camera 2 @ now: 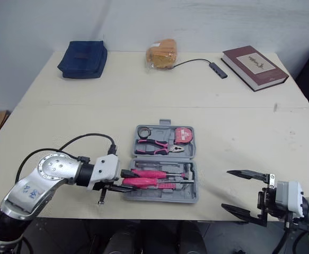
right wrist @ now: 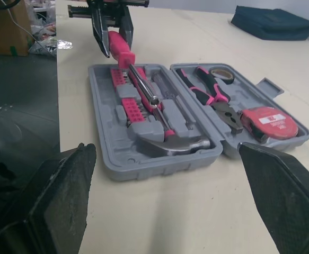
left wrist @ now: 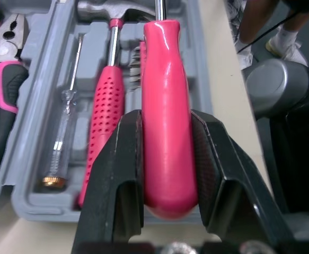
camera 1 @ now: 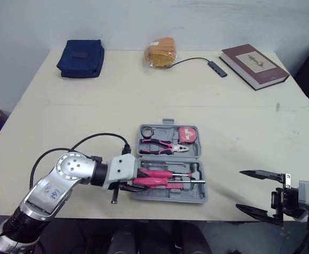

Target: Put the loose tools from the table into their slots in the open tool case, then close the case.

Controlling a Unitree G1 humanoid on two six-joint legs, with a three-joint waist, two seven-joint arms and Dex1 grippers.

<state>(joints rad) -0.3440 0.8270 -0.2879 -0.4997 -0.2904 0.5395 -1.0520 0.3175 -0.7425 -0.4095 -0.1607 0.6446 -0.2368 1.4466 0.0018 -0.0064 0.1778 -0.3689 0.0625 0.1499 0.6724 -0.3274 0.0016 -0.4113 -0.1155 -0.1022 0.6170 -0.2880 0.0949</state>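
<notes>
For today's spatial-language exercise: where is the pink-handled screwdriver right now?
In the head views, left of centre, the pink-handled screwdriver is clamped in the left gripper over the near half of the grey plastic tool case, beside the pink-handled hammer.

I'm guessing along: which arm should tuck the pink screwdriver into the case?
Left. The left tool grips the pink screwdriver over the case; the right tool sits open, off to the side.

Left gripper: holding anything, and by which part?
Yes: the left gripper grips the pink screwdriver by the rear part of its handle; the right gripper is open and empty.
</notes>
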